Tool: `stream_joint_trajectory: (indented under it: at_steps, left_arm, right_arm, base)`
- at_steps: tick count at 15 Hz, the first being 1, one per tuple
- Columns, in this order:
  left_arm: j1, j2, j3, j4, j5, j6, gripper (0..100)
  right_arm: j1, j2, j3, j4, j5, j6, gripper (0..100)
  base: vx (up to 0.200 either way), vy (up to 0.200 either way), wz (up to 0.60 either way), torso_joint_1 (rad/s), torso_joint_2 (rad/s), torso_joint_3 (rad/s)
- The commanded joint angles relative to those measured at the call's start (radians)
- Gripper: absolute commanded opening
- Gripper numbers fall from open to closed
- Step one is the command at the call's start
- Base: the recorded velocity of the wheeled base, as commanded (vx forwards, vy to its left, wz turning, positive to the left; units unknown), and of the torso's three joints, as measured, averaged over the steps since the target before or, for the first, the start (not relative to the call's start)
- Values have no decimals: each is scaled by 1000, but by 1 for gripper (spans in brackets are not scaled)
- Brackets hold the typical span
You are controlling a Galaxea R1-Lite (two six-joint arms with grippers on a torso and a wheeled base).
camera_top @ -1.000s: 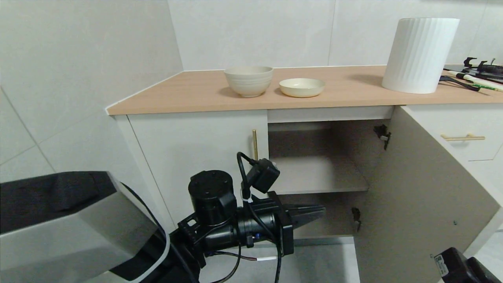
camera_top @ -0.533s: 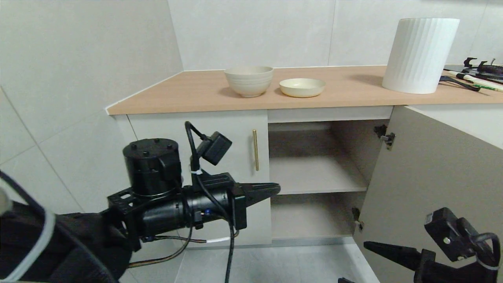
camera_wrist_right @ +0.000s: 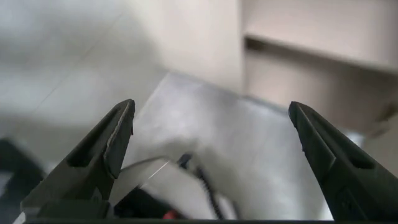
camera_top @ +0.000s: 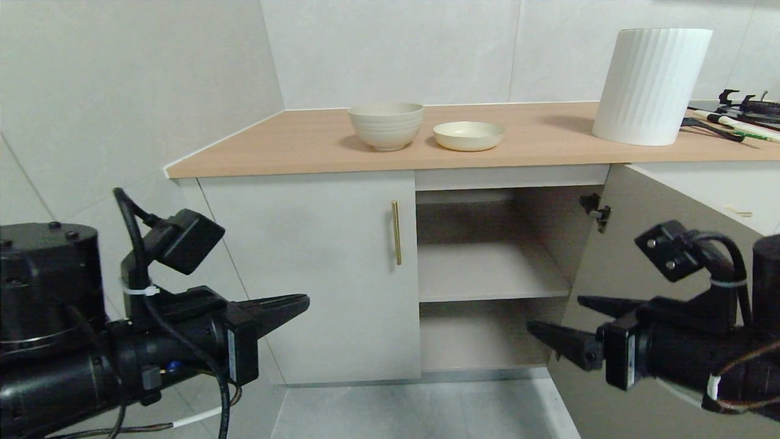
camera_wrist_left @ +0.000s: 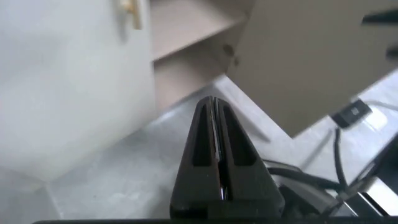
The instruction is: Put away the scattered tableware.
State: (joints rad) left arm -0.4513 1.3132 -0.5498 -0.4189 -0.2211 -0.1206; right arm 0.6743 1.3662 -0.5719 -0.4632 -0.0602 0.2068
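Note:
A cream ribbed bowl [camera_top: 386, 125] and a shallow cream dish [camera_top: 468, 135] sit side by side on the wooden counter [camera_top: 292, 143]. Below them the cabinet's right door [camera_top: 646, 280] stands swung out, baring an inner shelf [camera_top: 487, 271]. My left gripper [camera_top: 298, 302] is low on the left in front of the closed door, shut with nothing in it; its fingers [camera_wrist_left: 214, 140] press together. My right gripper [camera_top: 557, 320] is low on the right beside the swung-out door, open and empty, its fingers [camera_wrist_right: 112, 146] spread wide.
A tall white ribbed container [camera_top: 651, 85] stands on the counter at the right, with dark utensils [camera_top: 734, 119] beyond it. The closed left door has a brass handle [camera_top: 395, 231]. Tiled walls close in the left side and back. Grey floor [camera_top: 420, 405] lies below.
My left arm has drawn back to the left, away from the cabinet opening. My right arm has risen into view at the right. The right door has swung a little.

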Motion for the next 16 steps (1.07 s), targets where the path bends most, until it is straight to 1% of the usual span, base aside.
stream_joint_trajectory:
  at_steps: [1, 3, 5, 7, 12, 16]
  left_arm:
    - [23, -88, 22, 0, 0, -25, 100]
    - [66, -91, 14, -6, -1, -54, 100]
    - [92, -89, 5, -20, -1, -56, 100]
    - [114, -89, -6, -43, -1, -56, 100]
    - [115, -65, -16, -47, -6, -56, 100]
    - [117, -65, -19, -44, -6, -57, 100]
  right_arm:
    - [-39, 40, -157, 90, 0, -18, 100]
    - [-44, 74, -230, 152, 0, -18, 100]
    - [-44, 82, -261, 195, -9, -15, 100]
    - [-45, 77, -250, 201, -32, -12, 100]
    - [-42, 34, -264, 282, -61, -14, 100]
    - [-42, 36, -260, 285, -58, -14, 100]
  base:
    - [0, 0, 0, 0, 0, 0]
    - [0, 0, 0, 0, 0, 0]
    - [0, 0, 0, 0, 0, 0]
    - [0, 0, 0, 0, 0, 0]
    - [0, 0, 0, 0, 0, 0]
    - [0, 0, 0, 0, 0, 0]
